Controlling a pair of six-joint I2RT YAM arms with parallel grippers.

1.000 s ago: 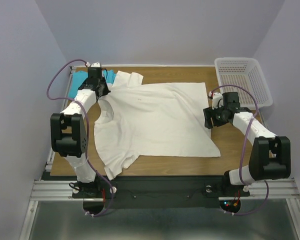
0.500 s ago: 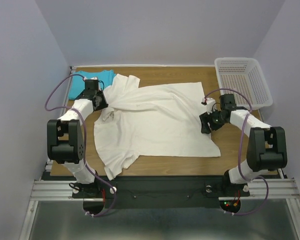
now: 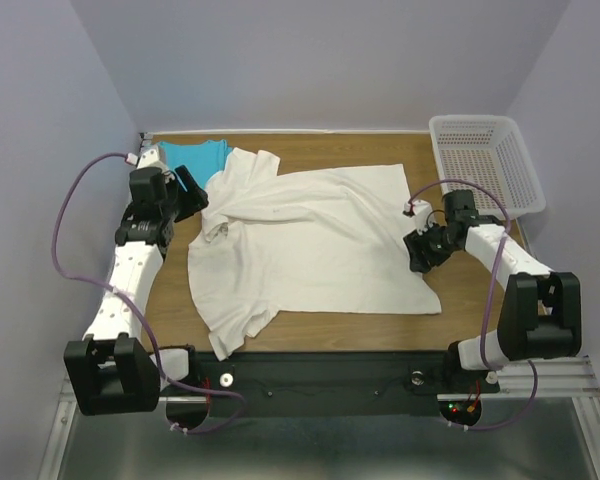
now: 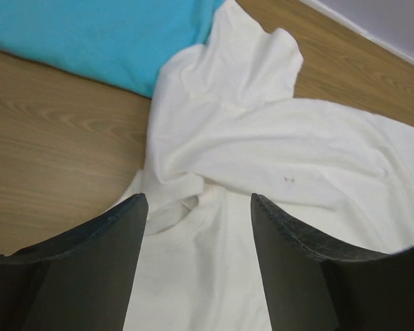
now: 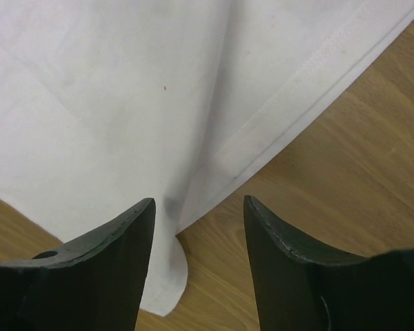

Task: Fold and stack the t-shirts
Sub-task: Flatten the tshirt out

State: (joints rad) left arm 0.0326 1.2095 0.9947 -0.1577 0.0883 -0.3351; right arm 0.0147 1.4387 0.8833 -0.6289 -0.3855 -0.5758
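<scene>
Left gripper (image 4: 199,207) holds its fingers spread and empty above the bunched shoulder of the cream t-shirt (image 3: 310,240), which lies spread on the table (image 3: 330,150). Right gripper (image 5: 199,207), also spread, hangs over the hem edge, probably to take it for a fold. Turquoise t-shirt (image 3: 192,155) lies at the far left corner, touching the cream sleeve.

Pale lilac walls (image 3: 330,60) box in a wooden table (image 3: 480,290) — evenly, softly lit.
</scene>
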